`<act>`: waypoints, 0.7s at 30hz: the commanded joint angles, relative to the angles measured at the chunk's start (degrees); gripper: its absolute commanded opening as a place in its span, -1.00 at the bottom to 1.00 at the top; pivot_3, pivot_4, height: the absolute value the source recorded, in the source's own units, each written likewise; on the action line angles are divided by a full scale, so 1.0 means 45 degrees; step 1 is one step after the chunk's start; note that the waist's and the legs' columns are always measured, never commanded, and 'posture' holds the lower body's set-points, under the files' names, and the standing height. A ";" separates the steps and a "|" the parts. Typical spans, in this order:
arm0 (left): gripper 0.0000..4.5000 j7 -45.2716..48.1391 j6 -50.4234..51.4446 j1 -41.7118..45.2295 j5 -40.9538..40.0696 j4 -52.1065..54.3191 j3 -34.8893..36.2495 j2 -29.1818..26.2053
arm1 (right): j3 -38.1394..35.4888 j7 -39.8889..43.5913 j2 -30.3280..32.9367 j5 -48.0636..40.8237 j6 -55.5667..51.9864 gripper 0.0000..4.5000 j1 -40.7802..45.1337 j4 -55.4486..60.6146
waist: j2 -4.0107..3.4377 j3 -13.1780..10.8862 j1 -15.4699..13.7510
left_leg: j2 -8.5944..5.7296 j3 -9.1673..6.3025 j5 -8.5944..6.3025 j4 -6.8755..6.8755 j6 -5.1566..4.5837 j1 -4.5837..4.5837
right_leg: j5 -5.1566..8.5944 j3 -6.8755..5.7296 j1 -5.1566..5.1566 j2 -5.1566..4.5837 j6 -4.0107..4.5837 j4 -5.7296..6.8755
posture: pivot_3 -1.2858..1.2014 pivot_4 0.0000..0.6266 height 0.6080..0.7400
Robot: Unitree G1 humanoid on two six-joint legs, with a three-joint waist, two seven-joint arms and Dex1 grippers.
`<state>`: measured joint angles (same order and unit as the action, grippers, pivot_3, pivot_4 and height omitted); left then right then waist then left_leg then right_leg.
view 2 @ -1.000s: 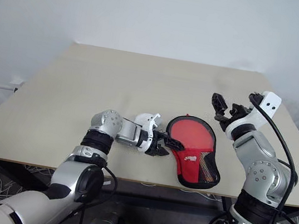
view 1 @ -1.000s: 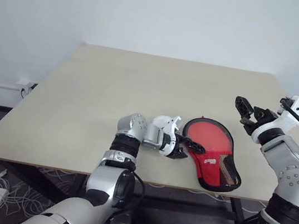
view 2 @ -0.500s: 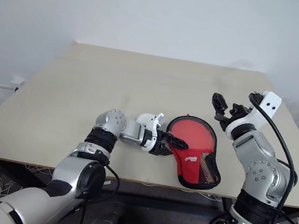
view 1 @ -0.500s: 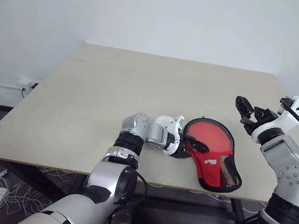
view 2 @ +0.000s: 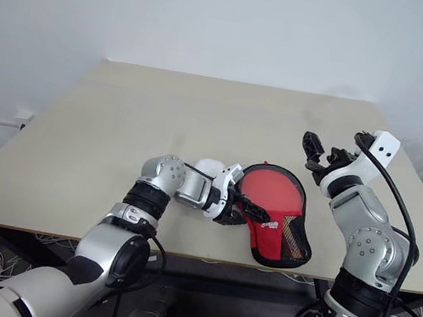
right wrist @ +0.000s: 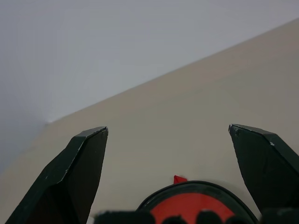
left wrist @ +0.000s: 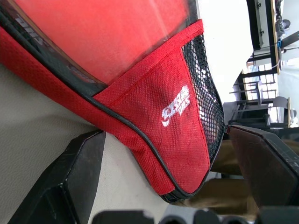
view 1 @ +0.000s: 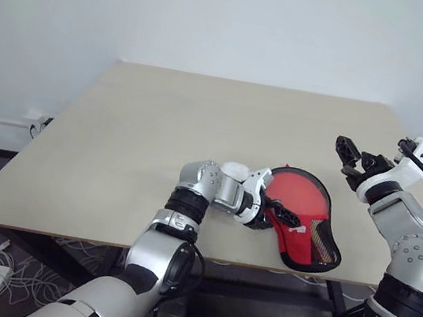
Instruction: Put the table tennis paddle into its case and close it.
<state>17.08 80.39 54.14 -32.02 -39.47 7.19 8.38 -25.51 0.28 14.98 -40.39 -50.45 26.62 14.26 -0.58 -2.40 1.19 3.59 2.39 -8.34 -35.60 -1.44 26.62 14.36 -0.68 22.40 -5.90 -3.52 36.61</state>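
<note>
The case [view 1: 302, 217] lies flat near the front edge of the beige surface [view 1: 200, 125], red panel up, with the red blade of the table tennis paddle [left wrist: 107, 32] showing inside it. The left pincer [view 1: 273, 215] rests spread wide at the case's left edge, one finger over the red panel. The right pincer [view 1: 352, 158] hovers above the surface beyond the case, also spread and holding nothing.

Pale beige table [view 1: 159, 135] — red-and-black case [view 1: 302, 228] near its front edge.

Head stereo overhead — wrist views close.
</note>
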 commanded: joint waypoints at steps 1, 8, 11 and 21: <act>0.91 0.0239 0.0093 -0.0338 -0.0693 -0.0339 0.0345 0.2372 | -0.0025 -0.0027 0.0140 0.0038 0.0412 1.00 0.0229 0.0112 | 0.0000 0.0000 -0.0003 | 0.0000 0.0000 0.0000 0.0000 0.0000 0.0001 | 0.0000 0.0000 0.0001 0.0000 0.0000 -0.0001 | 0.03 -1.00 1.00; 0.02 -0.0079 -0.0100 -0.0428 -0.1046 -0.0925 0.0687 0.2418 | 0.0009 -0.0045 0.0188 0.0042 0.0640 1.00 0.0332 -0.0131 | 0.0002 -0.0007 0.0029 | 0.0000 -0.0001 0.0000 0.0002 0.0000 0.0004 | 0.0000 0.0001 0.0009 0.0003 0.0000 -0.0001 | 0.03 -1.00 1.00; -0.30 -0.0235 -0.0318 -0.0528 -0.1131 -0.1085 0.0914 0.2383 | 0.0058 -0.0033 0.0163 0.0077 0.0766 1.00 0.0301 -0.0256 | 0.0002 -0.0008 0.0024 | 0.0000 -0.0003 0.0000 0.0003 0.0000 0.0004 | 0.0000 0.0001 0.0009 0.0002 0.0000 0.0000 | 0.03 -1.00 1.00; -0.85 -0.0028 -0.0095 -0.0477 -0.1529 -0.1250 0.0897 0.2361 | 0.0095 -0.0076 0.0308 0.0134 0.0987 1.00 0.0335 -0.0464 | 0.0002 -0.0008 0.0022 | -0.0001 -0.0001 0.0000 0.0006 0.0000 0.0005 | 0.0000 0.0001 0.0009 0.0001 0.0000 -0.0002 | 0.03 -1.00 1.00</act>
<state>16.01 79.98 53.36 -37.00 -46.19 10.65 8.40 -24.50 0.13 15.29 -40.12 -47.32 26.62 11.39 -0.57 -2.44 1.29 3.59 2.39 -8.33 -35.58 -1.44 26.64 14.36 -0.68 22.44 -5.89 -3.53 36.59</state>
